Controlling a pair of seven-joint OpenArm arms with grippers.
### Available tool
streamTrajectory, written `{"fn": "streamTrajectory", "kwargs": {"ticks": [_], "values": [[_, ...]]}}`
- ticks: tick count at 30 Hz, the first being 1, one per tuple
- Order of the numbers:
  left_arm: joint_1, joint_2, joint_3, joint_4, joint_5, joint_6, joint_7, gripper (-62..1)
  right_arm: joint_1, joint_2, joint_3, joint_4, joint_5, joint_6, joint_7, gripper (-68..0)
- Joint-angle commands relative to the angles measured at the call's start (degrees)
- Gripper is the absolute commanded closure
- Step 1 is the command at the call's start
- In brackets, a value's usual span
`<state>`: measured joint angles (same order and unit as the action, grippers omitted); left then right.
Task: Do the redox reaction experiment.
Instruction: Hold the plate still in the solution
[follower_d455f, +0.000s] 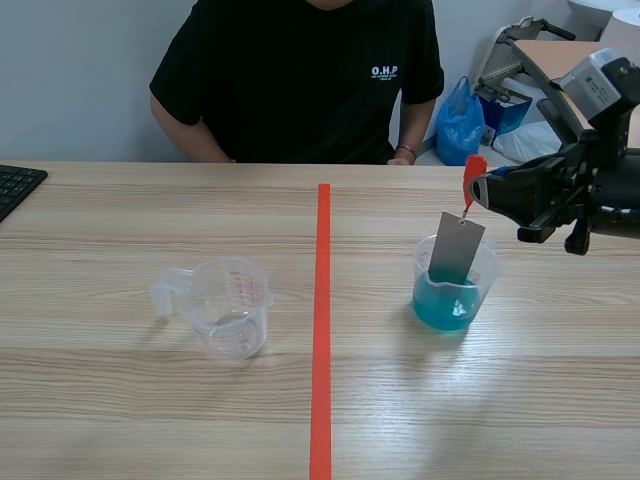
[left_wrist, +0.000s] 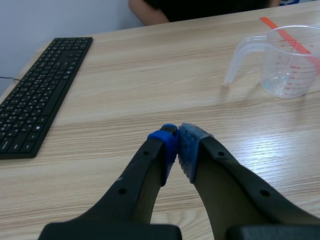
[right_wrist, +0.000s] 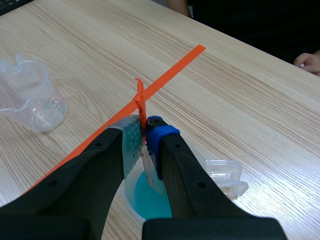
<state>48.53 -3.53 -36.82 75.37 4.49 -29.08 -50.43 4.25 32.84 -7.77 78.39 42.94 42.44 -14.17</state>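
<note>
A clear measuring cup of blue liquid (follower_d455f: 452, 300) stands right of the tape line. A grey metal plate (follower_d455f: 456, 247) hangs tilted into it from a red tag (follower_d455f: 473, 176); its lower end reaches the liquid. My right gripper (follower_d455f: 480, 190) is above the cup, shut on the red tag (right_wrist: 140, 102). In the right wrist view the blue liquid (right_wrist: 146, 199) lies under the right gripper (right_wrist: 145, 134). An empty clear measuring cup (follower_d455f: 231, 306) stands left of the line. My left gripper (left_wrist: 177, 140) is shut on nothing, well above bare table, with the empty cup (left_wrist: 287, 62) ahead and beside it.
A black keyboard (left_wrist: 40, 95) lies beside the left gripper, at the table's left edge (follower_d455f: 15, 185). A person in a black shirt (follower_d455f: 300, 80) sits across the table. A blue bag (follower_d455f: 460, 125) and a chair stand behind the table's right side.
</note>
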Motion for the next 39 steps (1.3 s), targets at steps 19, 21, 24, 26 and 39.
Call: {"fn": "streamTrajectory", "kwargs": {"ticks": [19,21,24,26,39], "values": [[-0.1,-0.5,-0.2,0.6,-0.8,-0.2,-1.2,-4.2,0.5,3.4,0.2,3.5,2.9,0.3,-2.9,-1.5],[-0.1,-0.5,-0.2,0.6,-0.8,-0.2,-1.2,-4.2,0.5,4.7,0.3,5.0,5.1,0.3,-3.9,-1.5],[-0.1,-0.5,-0.2,0.6,-0.8,-0.2,-1.2,-4.2,0.5,6.5,0.8,7.3,8.8,0.3,-5.3,-1.5],[-0.1,-0.5,-0.2,0.6,-0.8,-0.2,-1.2,-4.2,0.5,7.5,1.6,8.7,11.0,0.3,-6.4,-1.5],[-0.1,-0.5,-0.2,0.6,-0.8,-0.2,-1.2,-4.2,0.5,12.6,8.1,17.2,24.3,0.3,-14.1,-1.5]]}}
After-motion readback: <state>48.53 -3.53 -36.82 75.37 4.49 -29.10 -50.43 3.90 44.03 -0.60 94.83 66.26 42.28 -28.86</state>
